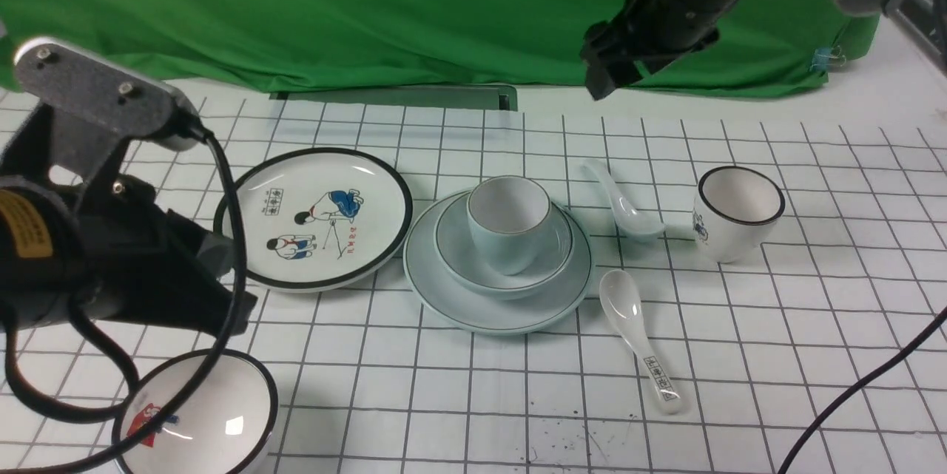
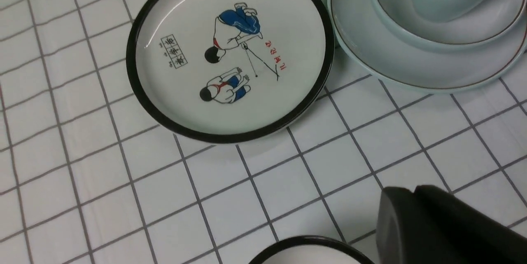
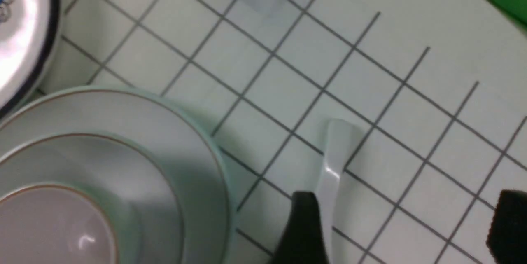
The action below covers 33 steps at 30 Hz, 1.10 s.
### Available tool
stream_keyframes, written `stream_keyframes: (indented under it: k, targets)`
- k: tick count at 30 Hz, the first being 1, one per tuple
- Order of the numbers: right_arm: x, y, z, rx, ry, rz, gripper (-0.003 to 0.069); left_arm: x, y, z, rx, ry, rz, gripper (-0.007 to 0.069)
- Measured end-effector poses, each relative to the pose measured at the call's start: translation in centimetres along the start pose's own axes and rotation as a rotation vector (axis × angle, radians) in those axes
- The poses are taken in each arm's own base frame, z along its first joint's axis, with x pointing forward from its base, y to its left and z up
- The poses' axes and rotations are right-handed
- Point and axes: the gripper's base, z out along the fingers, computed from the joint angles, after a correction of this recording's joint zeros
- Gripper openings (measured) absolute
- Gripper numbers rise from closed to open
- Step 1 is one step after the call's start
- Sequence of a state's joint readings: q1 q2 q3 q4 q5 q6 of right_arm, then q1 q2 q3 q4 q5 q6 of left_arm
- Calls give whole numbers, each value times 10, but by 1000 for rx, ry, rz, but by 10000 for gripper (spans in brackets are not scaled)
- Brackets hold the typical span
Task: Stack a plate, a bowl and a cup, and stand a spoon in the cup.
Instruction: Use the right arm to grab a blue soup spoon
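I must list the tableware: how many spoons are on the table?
2. The plain spoon lies between the plate and the white cup. The printed spoon lies nearer the robot, right of the plate. More could be hidden behind the left arm.

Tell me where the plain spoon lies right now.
In the front view the plain spoon lies on the table right of centre, between the stacked plate and the black-rimmed cup.

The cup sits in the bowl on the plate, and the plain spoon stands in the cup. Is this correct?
Not quite. The cup sits in the bowl on the plate, but the plain spoon lies on the table beside the stack, as the front view shows.
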State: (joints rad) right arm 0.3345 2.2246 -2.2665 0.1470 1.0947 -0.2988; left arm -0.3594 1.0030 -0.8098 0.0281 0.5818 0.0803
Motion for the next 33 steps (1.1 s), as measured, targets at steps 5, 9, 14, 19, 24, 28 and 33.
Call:
stream_keyframes:
  k: [5,9,14,19,24,28,33]
  targets:
    - [10,-4,41,-17,77,-35,583,-6,0,2,-5,-65,0,-27]
    - [15,-1,73,-27,91,-52,583,-6,0,9,-3,-49,1,-27]
    - [18,0,102,-22,75,-53,583,-3,0,27,3,12,2,-27]
    - [24,2,119,-28,92,-53,583,-1,-1,37,7,48,2,-27]
    - [30,6,134,-40,122,-57,468,-1,-1,38,7,52,2,-27]
    - [30,6,135,-41,124,-57,201,-1,-1,38,7,52,3,-27]
    - [20,6,109,-36,94,-61,164,0,-1,38,8,55,3,-27]
